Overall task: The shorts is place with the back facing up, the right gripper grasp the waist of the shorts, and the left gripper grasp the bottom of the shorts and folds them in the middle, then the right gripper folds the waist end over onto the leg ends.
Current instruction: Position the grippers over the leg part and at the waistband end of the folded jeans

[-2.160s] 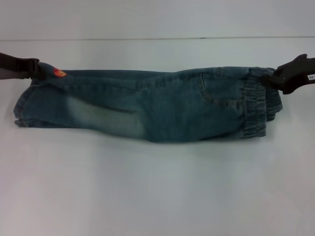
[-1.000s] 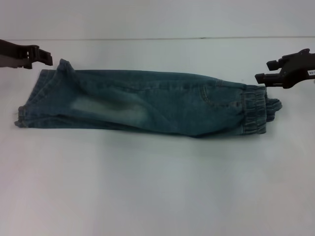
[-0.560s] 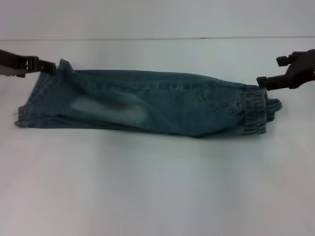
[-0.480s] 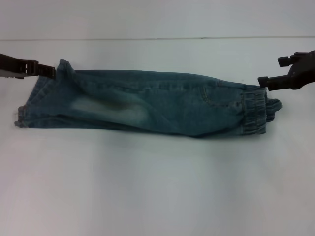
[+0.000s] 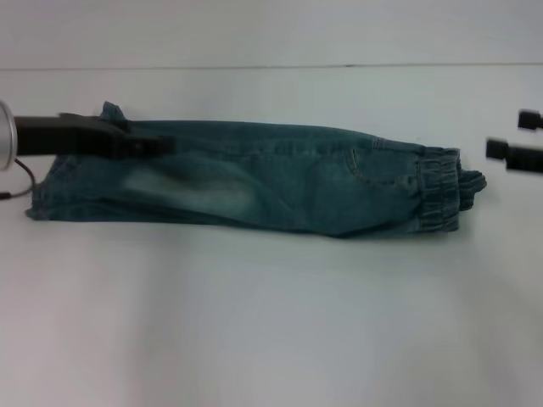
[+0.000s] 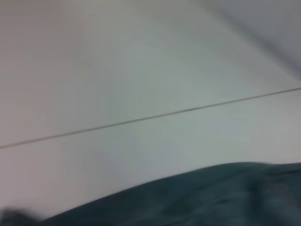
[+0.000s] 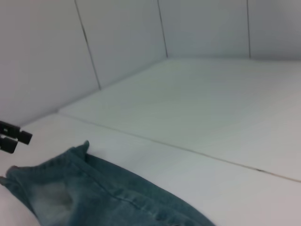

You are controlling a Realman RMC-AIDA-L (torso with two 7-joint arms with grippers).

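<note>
Shorts [image 5: 280, 182] flat on white bench [image 5: 271, 322], folded along their length into one narrow band. Long axis running left to right across the bench, roughly level with its far edge. Waist [image 5: 439, 191] at the right end, gathered and ruffled, with a small lump of denim poking out beyond it on the right. Leg ends [image 5: 41, 193] at the left end, hems stacked; one hem corner [image 5: 110, 111] sticking up at the far left. Pale bleached patch [image 5: 188, 182] on the left half, curved pocket seam [image 5: 363, 165] just left of the waist. Near edge sagging slightly lower toward the right of the middle, far edge nearly straight.

Left tool [image 5: 157, 146] reaching in from the left, lying low over the far-left part of the shorts, its tip just above the pale patch; dark arm [image 5: 59, 136] behind it stretched across the leg ends. Smeared in head view, so not possible to tell whether apart or together, nor whether touching the cloth. From its wrist view, only a dark fold of denim [image 6: 211, 197], bare bench and a thin seam line [image 6: 150, 117].

Right tool [image 5: 504, 136] at the right edge, off the shorts and a little apart from the waist, spread apart, gripping nothing. From its wrist view, the leg end of the shorts [image 7: 61, 188] on the bench, white panelled wall [image 7: 117, 42] behind.
</note>
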